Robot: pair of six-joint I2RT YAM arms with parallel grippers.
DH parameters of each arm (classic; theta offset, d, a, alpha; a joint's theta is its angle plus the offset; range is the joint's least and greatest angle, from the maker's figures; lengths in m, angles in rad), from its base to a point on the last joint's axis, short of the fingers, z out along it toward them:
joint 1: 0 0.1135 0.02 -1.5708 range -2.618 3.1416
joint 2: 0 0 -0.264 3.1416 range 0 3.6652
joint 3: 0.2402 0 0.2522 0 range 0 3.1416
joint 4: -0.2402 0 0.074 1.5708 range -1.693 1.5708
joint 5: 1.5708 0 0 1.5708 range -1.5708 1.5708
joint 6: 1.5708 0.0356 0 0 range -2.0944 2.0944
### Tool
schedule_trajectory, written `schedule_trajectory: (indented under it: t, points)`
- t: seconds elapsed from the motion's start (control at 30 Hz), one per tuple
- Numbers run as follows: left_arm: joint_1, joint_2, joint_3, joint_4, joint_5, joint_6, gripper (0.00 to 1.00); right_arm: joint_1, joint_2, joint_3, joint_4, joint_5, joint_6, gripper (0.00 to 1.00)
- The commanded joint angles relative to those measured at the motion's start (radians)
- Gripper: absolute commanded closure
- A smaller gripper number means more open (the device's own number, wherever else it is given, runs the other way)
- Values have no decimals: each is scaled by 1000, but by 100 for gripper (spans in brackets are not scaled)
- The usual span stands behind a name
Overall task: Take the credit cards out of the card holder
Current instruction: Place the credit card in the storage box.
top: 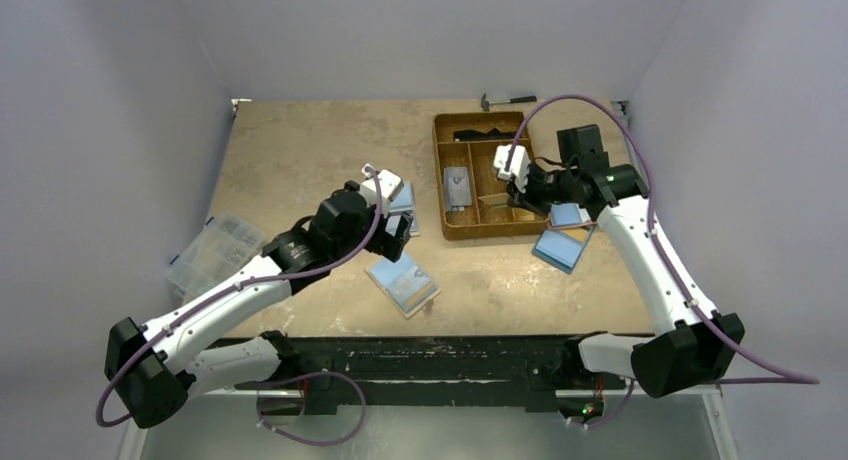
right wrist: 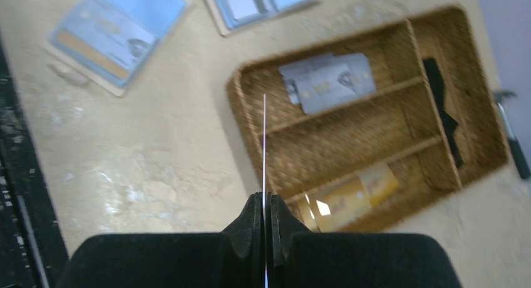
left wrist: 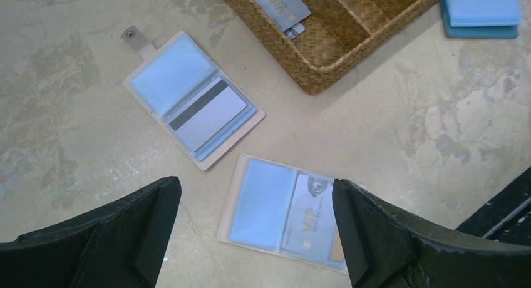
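Two tan card holders lie open and flat on the table (left wrist: 388, 125): one holder (left wrist: 181, 87) holds a grey striped card (left wrist: 210, 118), the other holder (left wrist: 260, 203) a silver VIP card (left wrist: 311, 216). More grey cards (right wrist: 329, 81) lie in the woven tray (right wrist: 244, 125). A further card (right wrist: 264, 144) stands edge-on, pinched by the right gripper (right wrist: 263, 200).

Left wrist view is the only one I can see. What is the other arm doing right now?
Observer: The right arm has its jaws pinched shut on a thin card, seen edge-on, over the woven tray.
Operator: Is anything in the tray besides the grey cards?
Observer: Yes, gold-coloured cards lie in another compartment.
Operator: Is something hiding behind the tray?
Observer: A hammer lies on the table just beyond its far side.
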Motion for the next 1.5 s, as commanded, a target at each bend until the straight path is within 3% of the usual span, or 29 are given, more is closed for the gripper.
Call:
schedule_trajectory:
  t: [0.0,0.33,0.77,1.47]
  points:
    - [14,11,2,36,-56,92,1,-47,-22,68,59,174,56,100]
    - [15,46,-38,88,-142,135,1,-53,12,143,54,326,31,100]
    - [21,36,-45,78,-156,146,2,-53,74,93,151,419,-5,100]
    - [44,23,-54,87,-138,147,2,-54,366,133,298,653,-52,100]
